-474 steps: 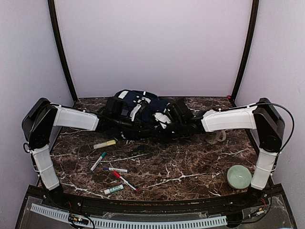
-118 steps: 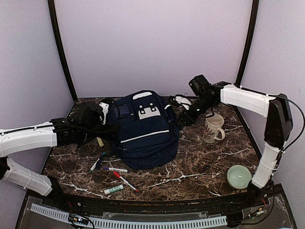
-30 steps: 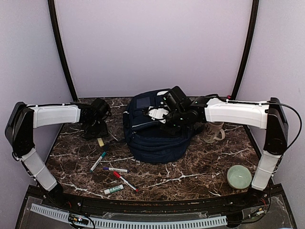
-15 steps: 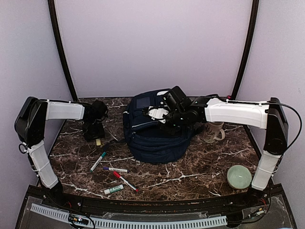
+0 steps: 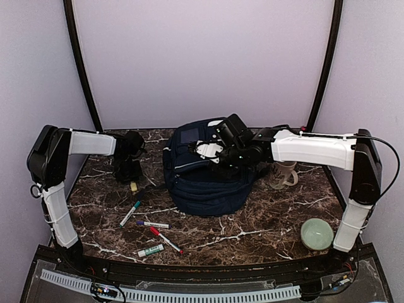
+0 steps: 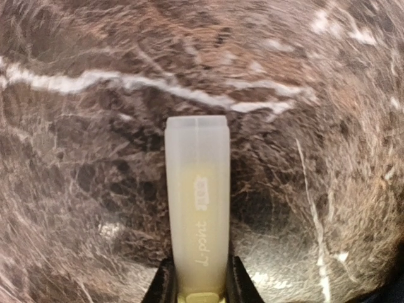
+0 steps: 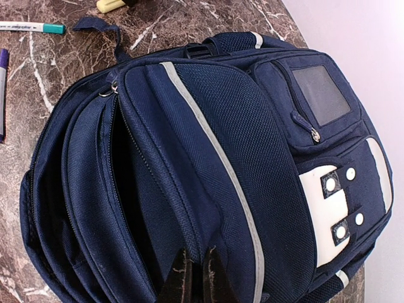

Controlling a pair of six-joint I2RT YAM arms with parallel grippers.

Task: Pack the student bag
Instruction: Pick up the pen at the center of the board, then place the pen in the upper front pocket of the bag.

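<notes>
The navy student bag (image 5: pixel 205 183) stands in the middle of the marble table, with its white patch facing up. My right gripper (image 5: pixel 219 161) is shut on the fabric edge of a zip flap (image 7: pixel 189 240) and holds a dark compartment (image 7: pixel 129 189) agape. Left of the bag my left gripper (image 5: pixel 129 178) points straight down. Its fingers (image 6: pixel 165 285) press on both sides of a pale yellow highlighter (image 6: pixel 197 202) held just above the table. The highlighter's free end (image 5: pixel 133 186) pokes out below the gripper.
Several markers lie at the front left: a green-capped one (image 5: pixel 130 213), a purple one (image 5: pixel 153 224), a red one (image 5: pixel 165 238) and a green one (image 5: pixel 151 250). A mug (image 5: pixel 284 173) stands right of the bag, and a green bowl (image 5: pixel 315 233) sits near the right arm's base.
My left gripper has moved slightly right, toward the bag, with the yellow highlighter in its grip. The right gripper and the bag have stayed put.
</notes>
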